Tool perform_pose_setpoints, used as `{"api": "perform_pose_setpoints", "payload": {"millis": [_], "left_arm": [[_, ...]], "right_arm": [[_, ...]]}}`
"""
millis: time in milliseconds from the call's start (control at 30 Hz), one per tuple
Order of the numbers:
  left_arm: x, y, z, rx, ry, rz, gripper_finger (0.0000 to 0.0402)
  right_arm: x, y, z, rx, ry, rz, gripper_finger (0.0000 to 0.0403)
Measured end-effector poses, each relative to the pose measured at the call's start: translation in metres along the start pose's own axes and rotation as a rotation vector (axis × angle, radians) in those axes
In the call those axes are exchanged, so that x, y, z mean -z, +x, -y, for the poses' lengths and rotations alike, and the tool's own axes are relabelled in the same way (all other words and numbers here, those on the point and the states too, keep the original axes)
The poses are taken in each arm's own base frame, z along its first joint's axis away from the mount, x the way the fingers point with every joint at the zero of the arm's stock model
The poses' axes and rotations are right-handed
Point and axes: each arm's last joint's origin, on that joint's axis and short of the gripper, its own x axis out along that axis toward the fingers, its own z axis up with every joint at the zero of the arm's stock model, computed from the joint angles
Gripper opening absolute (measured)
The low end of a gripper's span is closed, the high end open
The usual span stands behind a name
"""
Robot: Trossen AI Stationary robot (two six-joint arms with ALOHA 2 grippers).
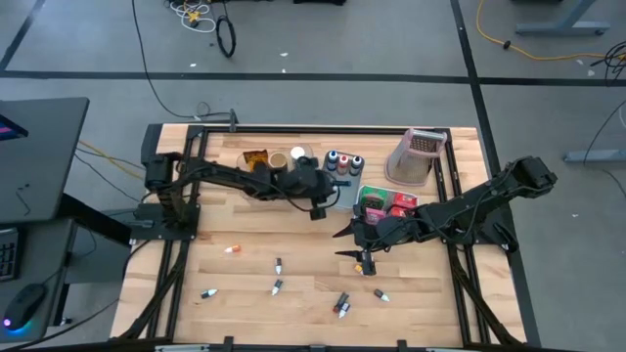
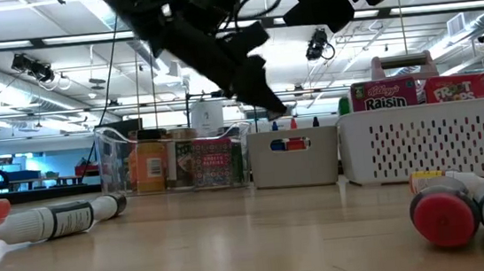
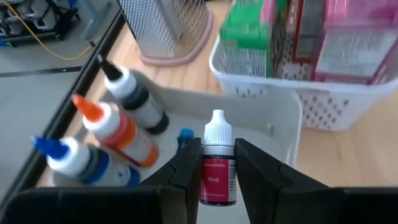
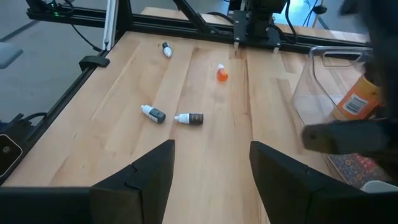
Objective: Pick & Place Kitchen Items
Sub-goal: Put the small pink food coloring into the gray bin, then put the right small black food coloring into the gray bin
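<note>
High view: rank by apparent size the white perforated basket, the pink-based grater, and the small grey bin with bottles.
1. White perforated basket, largest, though the right arm partly covers it.
2. Pink-based metal grater.
3. Small grey bin holding coloured-cap bottles, smallest; the left arm hides part, so 2 versus 3 is unsure.

The wooden table (image 1: 293, 284) before me stands inside a black frame (image 1: 176, 244) of metal rails. At its far side stand three bins: a clear bin (image 1: 256, 154), a grey bin (image 1: 344, 186) and a white perforated bin (image 1: 364, 194). In the low view they form a row, clear (image 2: 111, 161), grey (image 2: 296, 161), white (image 2: 430, 144). A metal grater (image 1: 416, 154) on a pink base rests near the white bin. A black desk (image 1: 34, 156) lies close beside the table, and cables (image 1: 210, 20) run across the grey floor.
</note>
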Motion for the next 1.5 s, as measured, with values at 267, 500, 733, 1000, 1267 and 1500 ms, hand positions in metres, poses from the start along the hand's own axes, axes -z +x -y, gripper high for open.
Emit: {"api": "perform_pose_setpoints", "payload": {"millis": [267, 500, 733, 1000, 1267, 1500], "left_arm": [[-0.016, 0.019, -0.01, 0.04, 0.027, -0.152, 0.0096], [0.004, 0.044, -0.004, 0.058, 0.075, -0.207, 0.0096], [0.006, 0.044, -0.005, 0.044, 0.076, -0.219, 0.0128], [-0.003, 0.026, -0.005, -0.015, -0.066, -0.275, 0.0186], [-0.052, -0.054, -0.01, 0.014, -0.157, -0.172, 0.0184], [-0.085, -0.136, 0.008, -0.052, -0.068, -0.02, 0.0175]], "right_arm": [[0.001, 0.0, 0.0, 0.0, -0.024, -0.006, 0.022], [0.003, 0.0, 0.0, -0.001, -0.027, -0.033, 0.022], [0.005, 0.0, 0.0, 0.001, -0.031, -0.05, 0.022], [0.006, 0.0, 0.0, 0.002, -0.032, -0.055, 0.022], [0.011, -0.001, 0.0, 0.002, -0.047, -0.112, 0.022], [0.016, -0.003, -0.003, 0.006, 0.004, -0.162, 0.022]]}}
